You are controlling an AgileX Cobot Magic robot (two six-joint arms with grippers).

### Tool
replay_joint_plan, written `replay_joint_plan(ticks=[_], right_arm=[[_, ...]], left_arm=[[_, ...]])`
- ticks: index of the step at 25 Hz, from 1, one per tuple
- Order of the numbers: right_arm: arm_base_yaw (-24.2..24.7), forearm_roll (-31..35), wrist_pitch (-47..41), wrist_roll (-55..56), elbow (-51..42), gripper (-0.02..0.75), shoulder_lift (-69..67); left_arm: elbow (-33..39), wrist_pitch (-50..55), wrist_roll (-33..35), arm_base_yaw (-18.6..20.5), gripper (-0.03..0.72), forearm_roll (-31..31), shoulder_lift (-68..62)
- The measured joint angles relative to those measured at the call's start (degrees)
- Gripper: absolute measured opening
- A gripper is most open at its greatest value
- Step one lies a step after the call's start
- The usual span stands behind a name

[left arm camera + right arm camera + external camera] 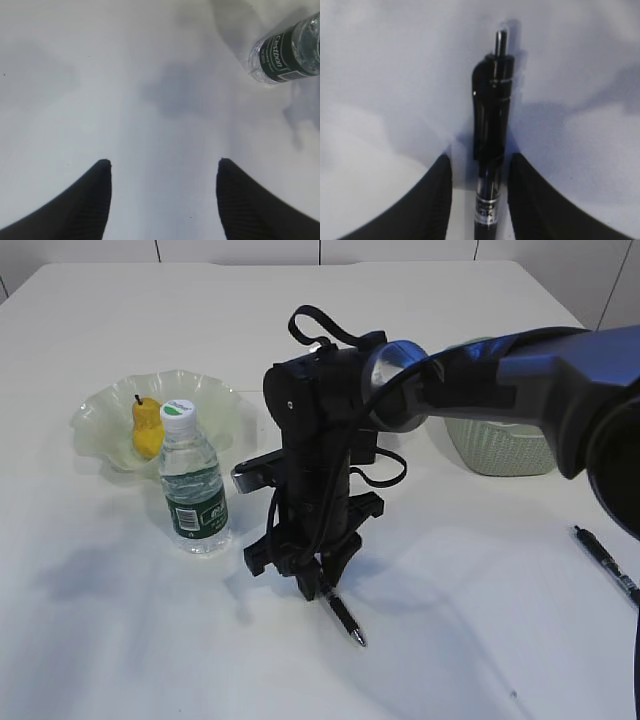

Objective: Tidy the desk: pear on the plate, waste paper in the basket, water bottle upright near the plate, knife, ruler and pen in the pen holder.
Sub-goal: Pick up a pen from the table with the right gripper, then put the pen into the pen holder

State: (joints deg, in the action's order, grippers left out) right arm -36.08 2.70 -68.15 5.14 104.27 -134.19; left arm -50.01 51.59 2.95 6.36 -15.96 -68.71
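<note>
The yellow pear (147, 426) lies in the pale green ruffled plate (100, 410) at the left. The water bottle (192, 483) stands upright just in front of the plate; its base shows in the left wrist view (287, 52). My right gripper (322, 585) reaches across the middle, points down and is closing on a black pen (345, 618), whose end sticks out past the fingertips just above the desk (450, 640). The right wrist view shows the pen (492, 100) between the jaws (480, 157). My left gripper (162, 165) is open over bare desk. The black pen holder is partly hidden behind my right gripper. Ruler, knife and waste paper are out of view.
The sage-green basket (500, 452) stands at the back right, partly behind my right arm. A second black pen (605, 565) lies near the desk's right edge.
</note>
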Motion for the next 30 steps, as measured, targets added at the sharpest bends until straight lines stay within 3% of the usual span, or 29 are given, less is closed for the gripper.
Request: replay_joint_plan(ticks=[5, 7, 15, 26, 30], right_arm=[[0.09, 0.22, -0.23, 0.00, 0.00, 0.122, 0.00], [0.09, 0.32, -0.23, 0.00, 0.00, 0.099, 0.00], [1.35, 1.07, -0.82, -2.39, 0.00, 0.095, 1.43], [16.54, 8.16, 0.17, -9.67, 0.00, 0.095, 16.40], [18.44, 10.23, 5.05, -14.01, 0.00, 0.095, 19.15]], left_arm=[[0.00, 0.00, 0.00, 0.00, 0.466, 0.00, 0.00], [0.00, 0.00, 0.00, 0.00, 0.466, 0.00, 0.00], [0.00, 0.00, 0.00, 0.00, 0.466, 0.00, 0.00], [0.00, 0.00, 0.00, 0.00, 0.466, 0.00, 0.00], [0.00, 0.00, 0.00, 0.00, 0.466, 0.00, 0.00]])
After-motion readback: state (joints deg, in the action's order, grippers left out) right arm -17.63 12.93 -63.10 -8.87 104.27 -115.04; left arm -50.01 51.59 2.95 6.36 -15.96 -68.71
